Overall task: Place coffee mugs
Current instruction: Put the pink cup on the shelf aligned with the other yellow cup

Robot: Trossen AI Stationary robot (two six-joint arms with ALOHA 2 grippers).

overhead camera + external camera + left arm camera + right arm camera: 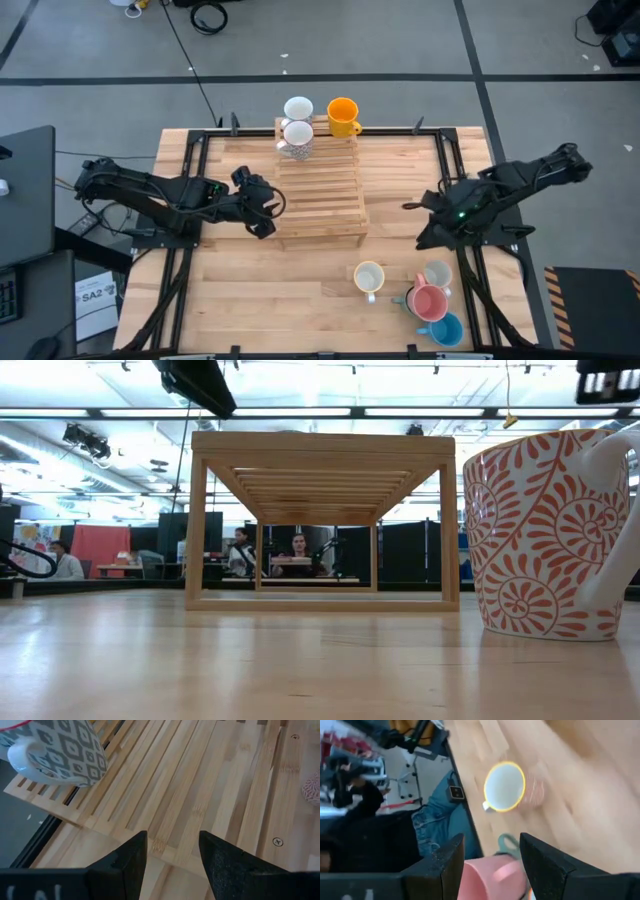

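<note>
A slatted wooden rack (320, 185) stands mid-table. At its far end sit a white mug (298, 108), a grey-patterned mug (297, 138) (60, 750) and an orange mug (343, 116). On the table's near right stand an orange-patterned mug with a yellow rim (369, 278) (505, 787) (545, 540), a pale mug (437, 275), a pink mug (430, 302) (492, 875) and a blue mug (446, 330), all upright on their bases. My left gripper (262, 205) (172, 850) hovers open at the rack's left side. My right gripper (428, 235) (491, 852) hangs open above the near-right mugs, pointing down toward them.
Black frame rails (190, 200) run along the table's left and right sides. Bare tabletop (260, 300) lies at the near left. A seated person in jeans (435, 825) shows beyond the table's edge in the right wrist view, and people sit in the room behind (295, 550).
</note>
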